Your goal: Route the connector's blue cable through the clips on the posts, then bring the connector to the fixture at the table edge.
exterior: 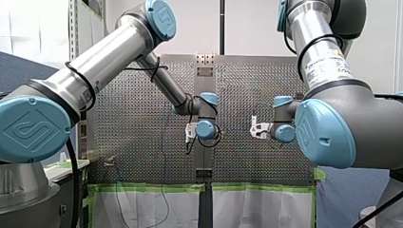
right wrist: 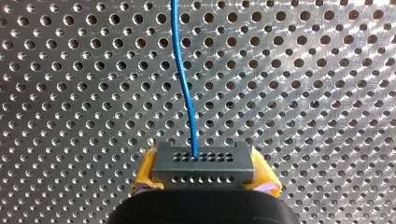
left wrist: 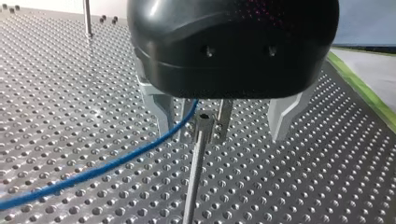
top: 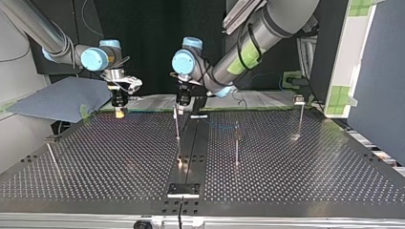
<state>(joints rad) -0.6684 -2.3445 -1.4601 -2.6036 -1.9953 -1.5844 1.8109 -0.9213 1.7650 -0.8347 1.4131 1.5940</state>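
Connector (right wrist: 204, 161) sits clamped in my right claw (right wrist: 205, 175); left claw (left wrist: 204, 137), wide open, straddles a post (left wrist: 193, 184) beside the blue cable (left wrist: 93, 170).

Blue cable (left wrist: 116, 161) passes post (left wrist: 194, 182), seemingly between spread fingers (left wrist: 159, 108).

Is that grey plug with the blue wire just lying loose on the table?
No, my right hand grips the connector between its yellow pads, its blue cable leading away.

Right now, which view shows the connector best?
Right wrist view: the connector sits close up between the yellow pads, blue cable leaving its row of holes. Top view shows both my grippers, the connector too small to tell. Front and left wrist views do not show it.
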